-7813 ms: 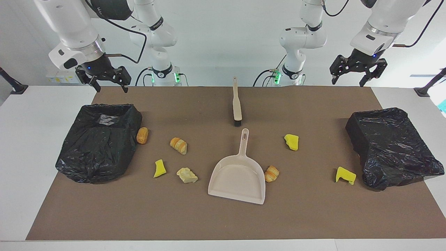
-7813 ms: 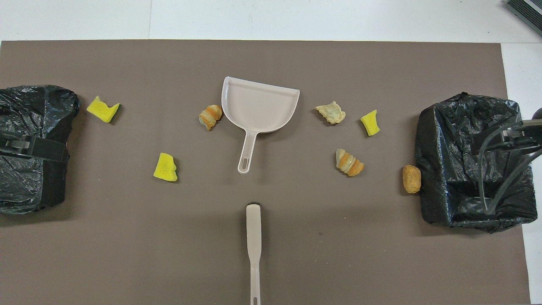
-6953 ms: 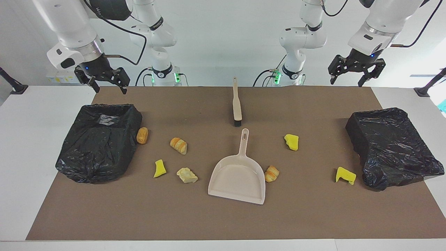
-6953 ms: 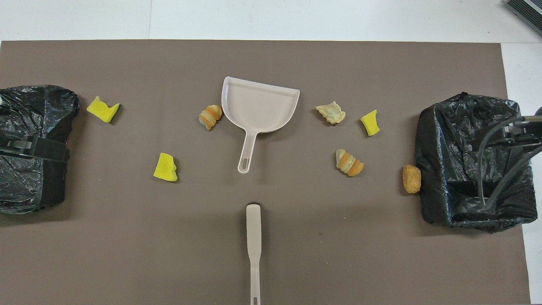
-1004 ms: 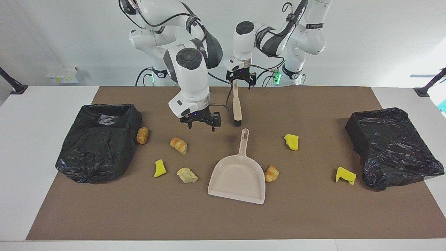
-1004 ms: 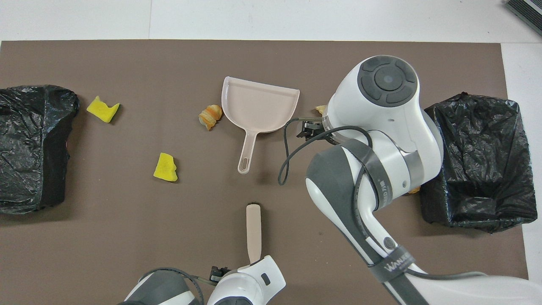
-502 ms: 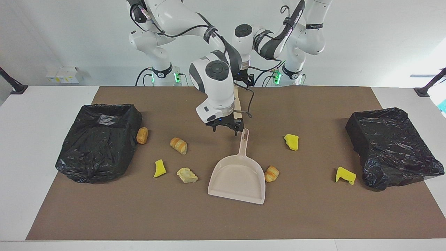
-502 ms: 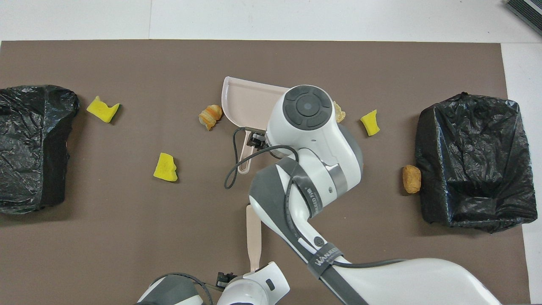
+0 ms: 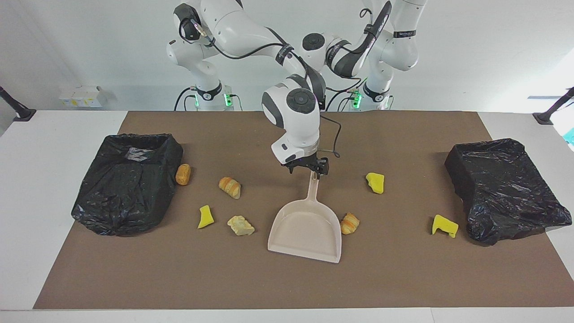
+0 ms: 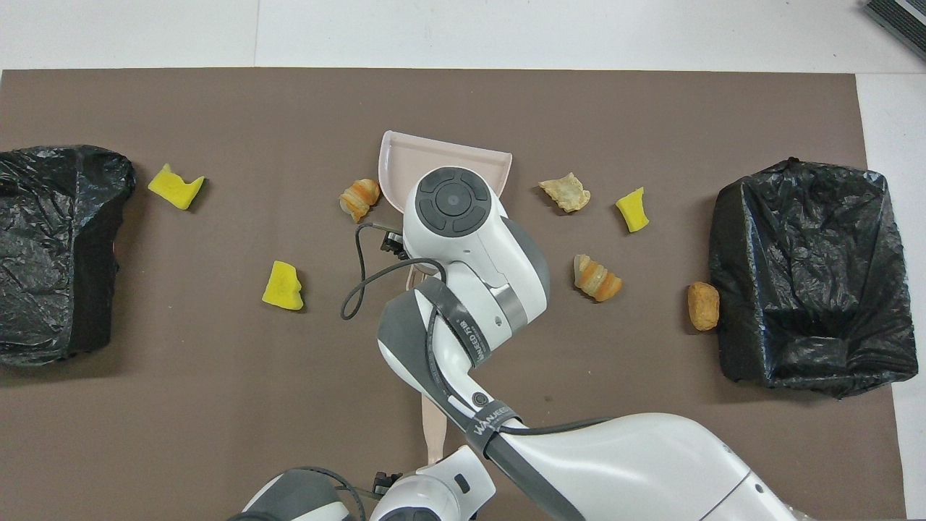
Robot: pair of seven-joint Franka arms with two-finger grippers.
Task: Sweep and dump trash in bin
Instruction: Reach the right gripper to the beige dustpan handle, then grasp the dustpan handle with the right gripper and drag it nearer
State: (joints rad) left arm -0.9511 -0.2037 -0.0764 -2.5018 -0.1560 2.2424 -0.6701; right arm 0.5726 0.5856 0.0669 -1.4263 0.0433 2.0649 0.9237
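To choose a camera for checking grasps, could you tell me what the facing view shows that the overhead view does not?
Only the facing view: the right end effector, open, down at the handle tip of the dustpan; overhead, the arm covers it. Only the overhead view: part of the brush, with the left arm over its handle end; facing, the right arm hides it. Both: the pan, seven scraps of trash and two black-bagged bins.

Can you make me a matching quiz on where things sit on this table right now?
1 dustpan
2 brush
3 brown lump
4 right hand

A beside a bin
B over the dustpan's handle
C mid-table, beside a striped pastry
D nearest the robots, mostly hidden by arms

Pairs: 1-C, 2-D, 3-A, 4-B
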